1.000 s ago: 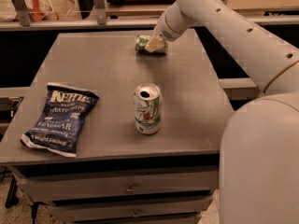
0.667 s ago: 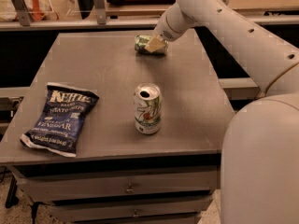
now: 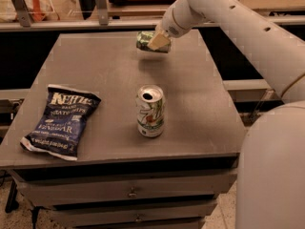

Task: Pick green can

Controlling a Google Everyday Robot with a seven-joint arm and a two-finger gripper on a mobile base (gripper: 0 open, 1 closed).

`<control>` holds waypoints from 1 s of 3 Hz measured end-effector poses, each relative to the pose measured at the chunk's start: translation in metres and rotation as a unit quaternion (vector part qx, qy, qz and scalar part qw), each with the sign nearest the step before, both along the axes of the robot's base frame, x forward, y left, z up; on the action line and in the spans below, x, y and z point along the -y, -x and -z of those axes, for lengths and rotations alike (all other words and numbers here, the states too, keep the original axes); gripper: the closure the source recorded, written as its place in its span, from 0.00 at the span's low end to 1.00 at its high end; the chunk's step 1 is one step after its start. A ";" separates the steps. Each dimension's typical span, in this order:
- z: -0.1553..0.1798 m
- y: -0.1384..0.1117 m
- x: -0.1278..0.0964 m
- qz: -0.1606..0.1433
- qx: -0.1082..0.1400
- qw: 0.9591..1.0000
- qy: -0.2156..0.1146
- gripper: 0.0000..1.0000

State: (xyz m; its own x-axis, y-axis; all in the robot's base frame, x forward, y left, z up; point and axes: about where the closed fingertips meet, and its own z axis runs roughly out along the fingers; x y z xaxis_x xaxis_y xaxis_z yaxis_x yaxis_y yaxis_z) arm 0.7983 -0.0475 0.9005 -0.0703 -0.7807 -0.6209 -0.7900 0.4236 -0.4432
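The green can (image 3: 144, 40), shiny with a mottled light-and-dark green surface, lies on its side in my gripper (image 3: 157, 42), lifted a little above the far middle of the grey table (image 3: 105, 75). My gripper is shut on it, its tan finger pad (image 3: 159, 41) across the can's right end. A shadow sits on the table just under the can. My white arm reaches in from the upper right.
A white-and-silver can (image 3: 150, 110) with green and red markings stands upright in the table's middle. A dark blue chip bag (image 3: 62, 119) lies at the front left. Drawers are below the tabletop. Shelving runs behind the table.
The green can has risen off the tabletop in my gripper; before, it lay on the table at the far edge. The other can and the chip bag have not moved.
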 end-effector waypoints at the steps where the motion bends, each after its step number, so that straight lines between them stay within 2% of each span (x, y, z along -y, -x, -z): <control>1: -0.026 0.007 -0.001 -0.010 0.029 1.000 -0.006 1.00; 3: -0.065 0.017 0.005 -0.016 0.070 0.997 -0.013 1.00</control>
